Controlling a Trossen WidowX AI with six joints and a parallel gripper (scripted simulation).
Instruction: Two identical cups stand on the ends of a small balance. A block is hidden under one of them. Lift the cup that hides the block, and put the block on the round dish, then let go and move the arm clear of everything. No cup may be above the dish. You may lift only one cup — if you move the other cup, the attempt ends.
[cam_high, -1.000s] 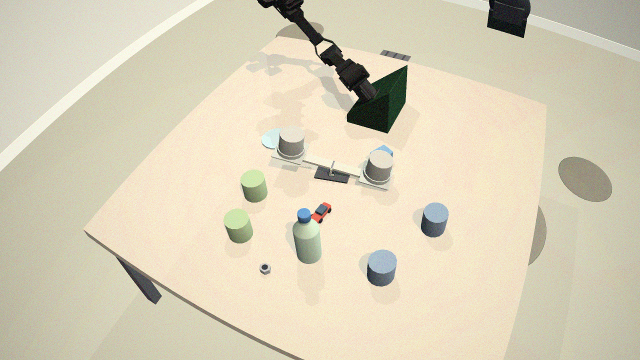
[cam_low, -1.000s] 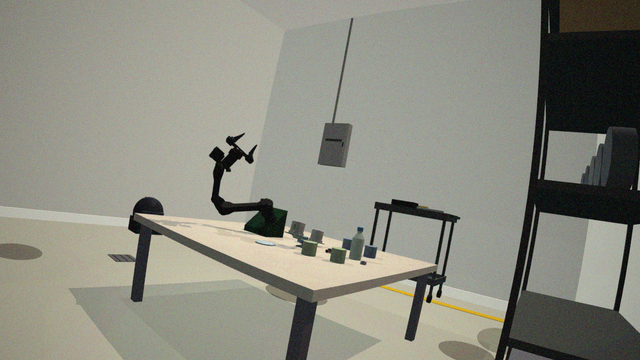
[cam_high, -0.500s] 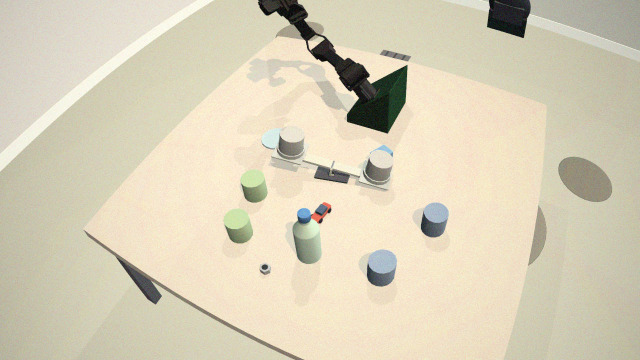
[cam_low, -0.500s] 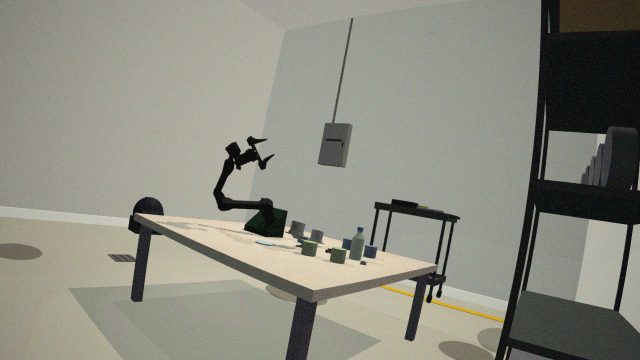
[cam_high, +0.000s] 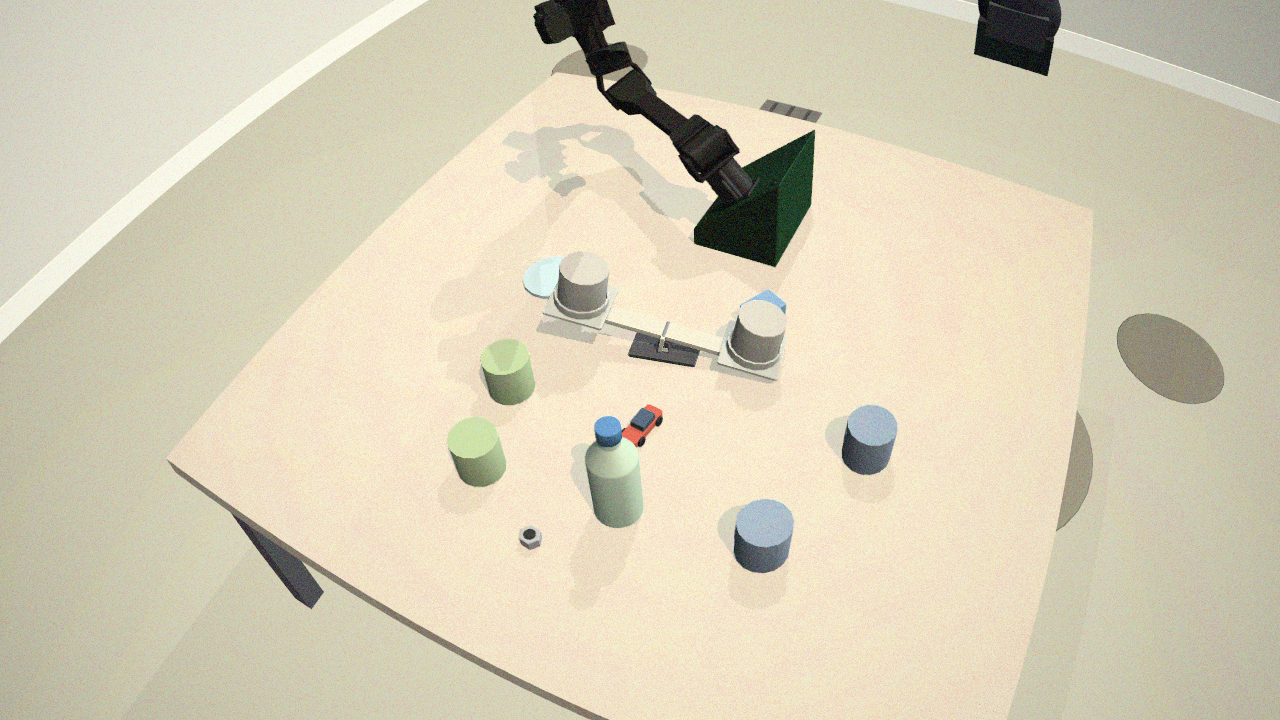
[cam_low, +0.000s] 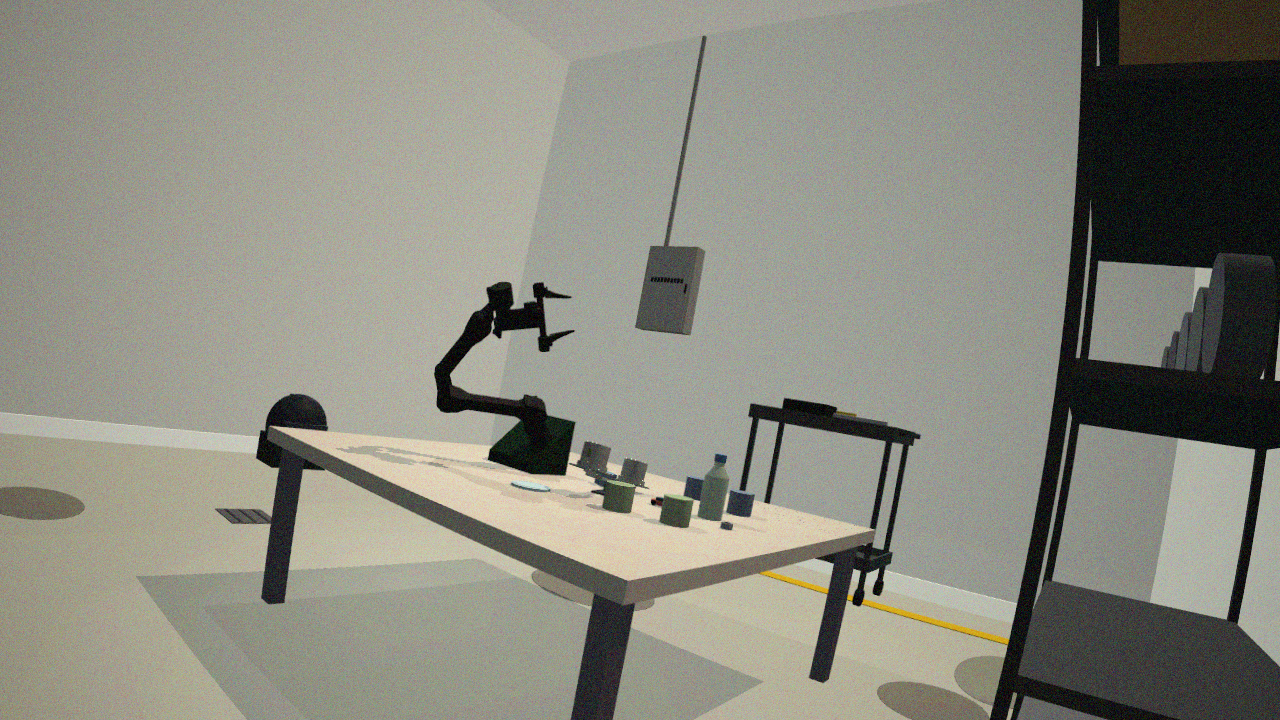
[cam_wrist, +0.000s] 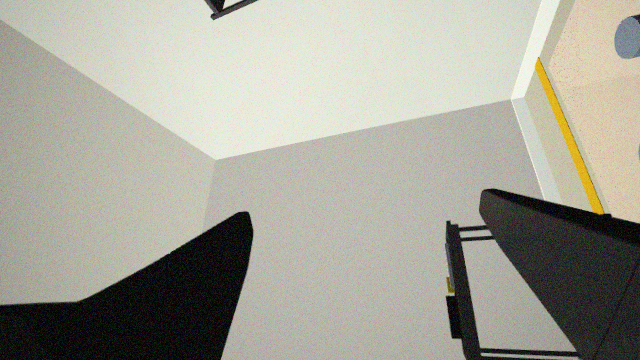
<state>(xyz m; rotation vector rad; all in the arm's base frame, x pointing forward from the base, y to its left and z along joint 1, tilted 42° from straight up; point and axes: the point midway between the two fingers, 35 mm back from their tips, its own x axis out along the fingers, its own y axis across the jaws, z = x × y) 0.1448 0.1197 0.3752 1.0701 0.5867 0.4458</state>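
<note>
So we've got a bottle (cam_high: 615, 483) (cam_low: 714, 490) standing near a red toy car (cam_high: 642, 424), both off to one side of the balance (cam_high: 660, 350). Our gripper (cam_low: 572, 314) (cam_wrist: 364, 211) is wide open, nothing in it, well above both cups, which sit on the balance ends; block's partly visible behind one cup.

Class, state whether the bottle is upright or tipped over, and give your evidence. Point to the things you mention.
Upright: the bottle (cam_high: 614, 483) (cam_low: 714, 492) stands on its base, blue cap (cam_high: 607, 429) (cam_low: 720, 458) on top.
</note>
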